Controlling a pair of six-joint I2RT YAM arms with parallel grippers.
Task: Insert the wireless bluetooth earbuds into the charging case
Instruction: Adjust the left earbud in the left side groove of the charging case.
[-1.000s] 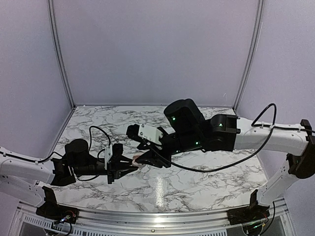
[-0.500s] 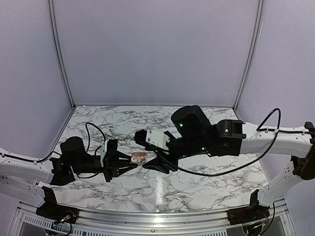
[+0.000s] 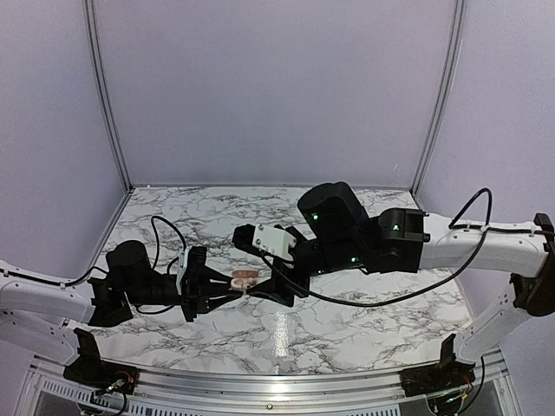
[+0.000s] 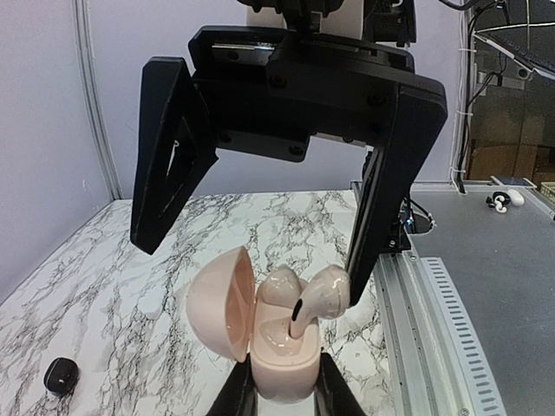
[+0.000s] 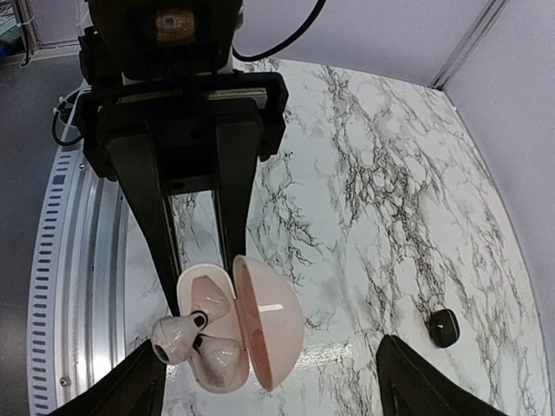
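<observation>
Finding: the left gripper is clamped on the base of the charging case and holds it above the table, left of centre and toward the near edge. The lid is swung open.

One seated earbud lies down in its well. The tilted earbud has its stem in the second well, but its head stands proud. Its long axis leans away from the lid, off the line of the well.

The right gripper has its jaws spread wide and holds nothing. It straddles the case, one finger on the lid side and one beside the proud head (contact there cannot be confirmed).

Assessment: the free right gripper is the nearer arm for the seating push. The head lies just beside its finger on the side away from the lid. The push would need to run down the stem's axis, into the well.

A small black object lies on the table, well apart.
</observation>
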